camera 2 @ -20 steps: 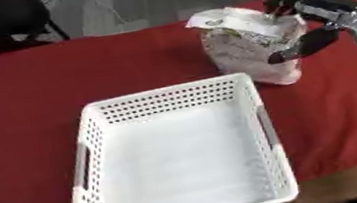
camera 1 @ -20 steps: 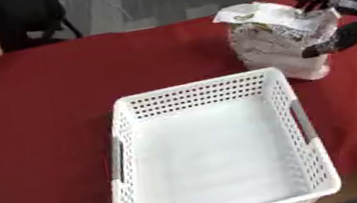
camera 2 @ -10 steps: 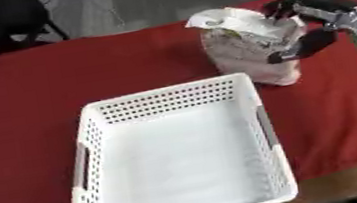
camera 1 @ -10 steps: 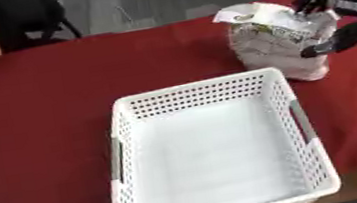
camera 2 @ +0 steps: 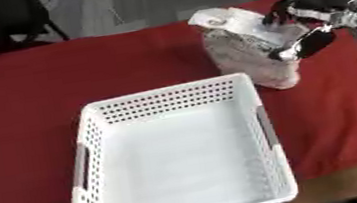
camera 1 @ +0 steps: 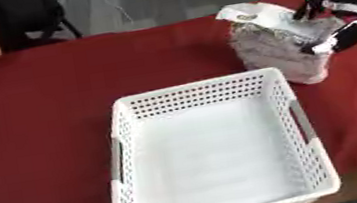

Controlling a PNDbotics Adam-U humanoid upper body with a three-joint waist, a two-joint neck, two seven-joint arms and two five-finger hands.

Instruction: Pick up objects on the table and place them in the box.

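one right robot hand (camera 2: 311, 20) curled round silver bag (camera 2: 246, 55); red tablecloth (camera 1: 48, 92), white basket (camera 1: 216, 153).

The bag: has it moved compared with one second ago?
No. The bag stands at the same spot beside the white basket's far right corner, with the right hand on it.

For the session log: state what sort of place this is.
Probably an indoor lab or office set up for robot trials: a table under a red cloth, grey floor with a cable behind, a dark chair, and a white basket.
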